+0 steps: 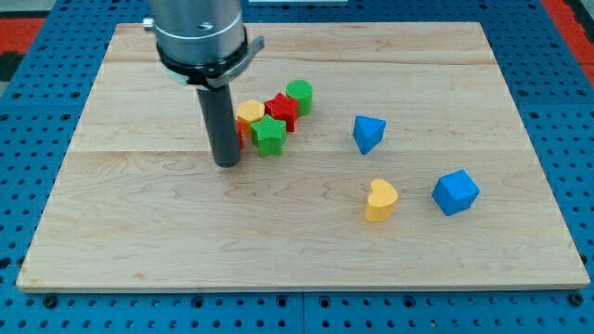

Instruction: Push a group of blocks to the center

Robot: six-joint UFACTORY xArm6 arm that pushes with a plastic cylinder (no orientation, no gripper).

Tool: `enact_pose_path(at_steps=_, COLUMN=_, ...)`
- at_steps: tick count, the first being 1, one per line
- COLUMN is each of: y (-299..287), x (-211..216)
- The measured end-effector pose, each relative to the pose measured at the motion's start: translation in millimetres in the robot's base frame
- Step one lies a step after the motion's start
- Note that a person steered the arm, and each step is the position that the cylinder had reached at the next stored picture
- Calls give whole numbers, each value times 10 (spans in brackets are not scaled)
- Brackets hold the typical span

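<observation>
my tip (225,163) rests on the desk (139,232) left of centre, just left of a tight cluster: green star (269,135), yellow block (250,113), red star (281,110), green cylinder (300,96). a blue block (368,133) sits right of them; a yellow heart (380,199) and blue cube (455,192) lie lower right. there is no pincer, only the rod.

A laboratory test bench is indicated. A pale wooden board (306,223) is laid flat on a blue perforated base plate (37,83), of which a strip is seen on every side. A red-edged fixture (568,19) is glimpsed far right.
</observation>
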State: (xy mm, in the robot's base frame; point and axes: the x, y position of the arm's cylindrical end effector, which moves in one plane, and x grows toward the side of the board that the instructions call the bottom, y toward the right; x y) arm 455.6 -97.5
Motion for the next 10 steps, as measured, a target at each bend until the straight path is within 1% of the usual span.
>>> enact_pose_path(at_steps=4, y=-947, x=-16)
enact_pose_path(at_steps=5, y=-1036, x=-249)
enact_pose_path(at_steps=6, y=-697, x=-498)
enact_pose_path(at_steps=7, y=-243, x=-622)
enact_pose_path(at_steps=8, y=96, x=-623)
enact_pose_path(at_steps=9, y=426, x=-714)
enact_pose_path(at_steps=10, y=217, x=-982)
